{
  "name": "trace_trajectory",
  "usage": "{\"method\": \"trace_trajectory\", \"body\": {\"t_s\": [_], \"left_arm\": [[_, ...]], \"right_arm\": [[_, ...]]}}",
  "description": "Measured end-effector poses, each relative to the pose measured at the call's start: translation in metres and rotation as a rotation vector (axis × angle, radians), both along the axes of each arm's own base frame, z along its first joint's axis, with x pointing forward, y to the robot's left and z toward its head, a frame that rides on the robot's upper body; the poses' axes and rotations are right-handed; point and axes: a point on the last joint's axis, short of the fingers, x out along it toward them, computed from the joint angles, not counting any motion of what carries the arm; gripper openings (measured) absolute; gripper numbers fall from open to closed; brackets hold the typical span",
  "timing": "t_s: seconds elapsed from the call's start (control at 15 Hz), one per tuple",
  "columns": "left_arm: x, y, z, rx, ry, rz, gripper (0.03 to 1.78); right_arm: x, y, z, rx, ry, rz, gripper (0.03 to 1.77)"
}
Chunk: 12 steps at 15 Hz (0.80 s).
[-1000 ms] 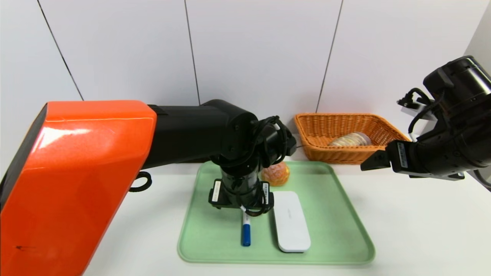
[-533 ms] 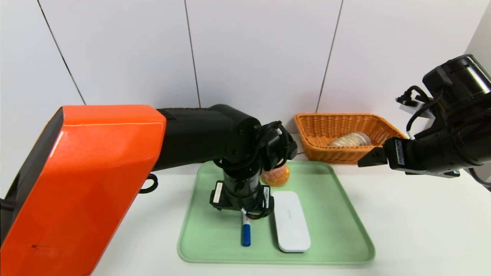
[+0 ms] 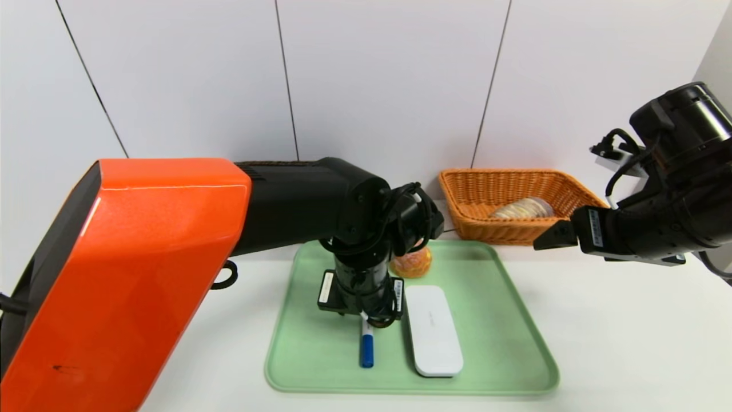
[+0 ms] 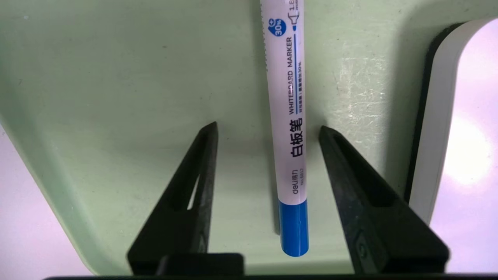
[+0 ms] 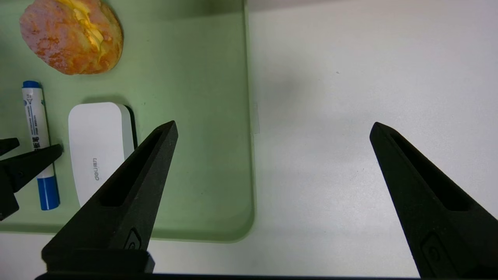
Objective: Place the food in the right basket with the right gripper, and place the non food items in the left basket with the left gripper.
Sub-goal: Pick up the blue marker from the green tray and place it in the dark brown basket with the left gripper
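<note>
On the white surface lies a pale green tray. Nearest on it are the white marker pen, its blue cap toward the near rim, and just beside it on the robot's right the flat white oblong case, the two lying roughly parallel. The left claw points steeply down over the pen's white barrel; its two black fingers stand on either side of the barrel with tray showing in the gaps, so it is parted and grips nothing. Behind the left wrist, farther back on the tray, sits the round orange-pink bun, partly hidden by the arm. The right claw hangs above the surface off the tray's right side, its fingers spread wide and holding nothing. Beyond the tray, against the white wall, stands the orange woven basket with the ridged bread loaf lying inside it. Only a thin dark strip of the brown basket shows above the left arm.
</note>
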Motion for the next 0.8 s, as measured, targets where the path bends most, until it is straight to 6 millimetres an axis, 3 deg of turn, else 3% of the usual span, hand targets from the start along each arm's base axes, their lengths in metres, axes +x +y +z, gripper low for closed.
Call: {"method": "trace_trajectory", "body": {"t_s": [0.13, 0.2, 0.53, 0.8], "left_arm": [[0.000, 0.000, 0.000, 0.000, 0.000, 0.000, 0.62], [0.000, 0.000, 0.000, 0.001, 0.001, 0.000, 0.14], [-0.001, 0.001, 0.004, -0.008, -0.005, 0.001, 0.14], [-0.009, 0.008, 0.040, -0.111, -0.090, -0.008, 0.14]], "right_arm": [[0.000, 0.000, 0.000, -0.001, -0.001, 0.003, 1.71], [-0.001, 0.001, 0.001, -0.001, -0.003, 0.007, 1.71], [-0.004, 0.002, 0.003, -0.001, -0.012, 0.015, 1.71], [-0.006, 0.002, -0.002, -0.008, 0.005, 0.008, 1.71]]}}
